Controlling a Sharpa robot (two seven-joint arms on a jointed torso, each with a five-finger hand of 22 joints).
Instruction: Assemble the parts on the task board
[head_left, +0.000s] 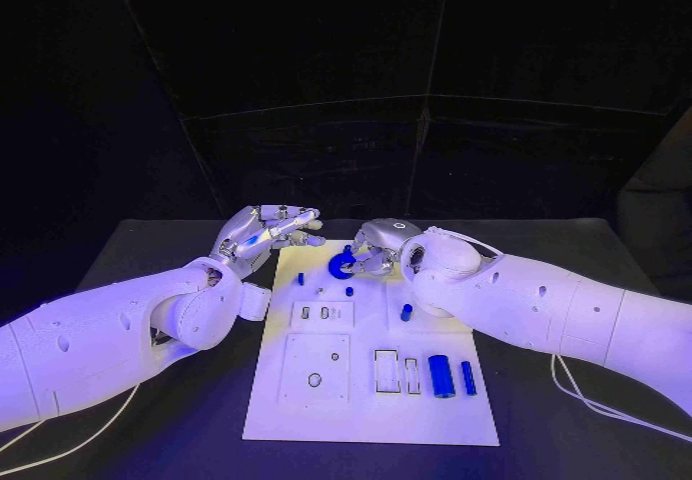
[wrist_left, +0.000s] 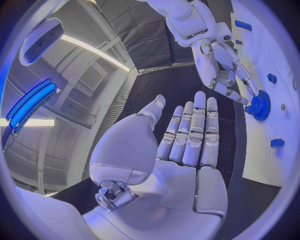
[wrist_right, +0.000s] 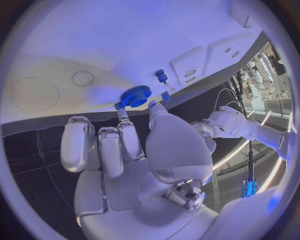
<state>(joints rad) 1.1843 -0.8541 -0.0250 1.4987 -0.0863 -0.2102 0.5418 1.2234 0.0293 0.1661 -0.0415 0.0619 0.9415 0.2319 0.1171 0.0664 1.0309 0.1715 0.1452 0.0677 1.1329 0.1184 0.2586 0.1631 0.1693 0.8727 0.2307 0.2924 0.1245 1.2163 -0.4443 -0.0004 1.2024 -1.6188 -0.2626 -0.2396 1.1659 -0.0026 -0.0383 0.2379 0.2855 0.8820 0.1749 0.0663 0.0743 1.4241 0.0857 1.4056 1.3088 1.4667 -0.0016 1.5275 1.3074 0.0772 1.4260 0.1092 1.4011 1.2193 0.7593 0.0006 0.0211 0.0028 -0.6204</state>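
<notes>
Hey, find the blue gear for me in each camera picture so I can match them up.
Head view: the blue gear sits on the far part of the task board, at the right hand.
Left wrist view: gear on the board's edge, at the right hand's fingertips.
Right wrist view: gear just past the fingertips.
Shared landmark: the white task board.

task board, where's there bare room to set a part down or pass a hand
Free: the near edge of the task board, below the two blue cylinders, and the black table beside its near left side. Crowded: the far end, where the right hand touches the blue gear and the left hand hovers close by.
</notes>
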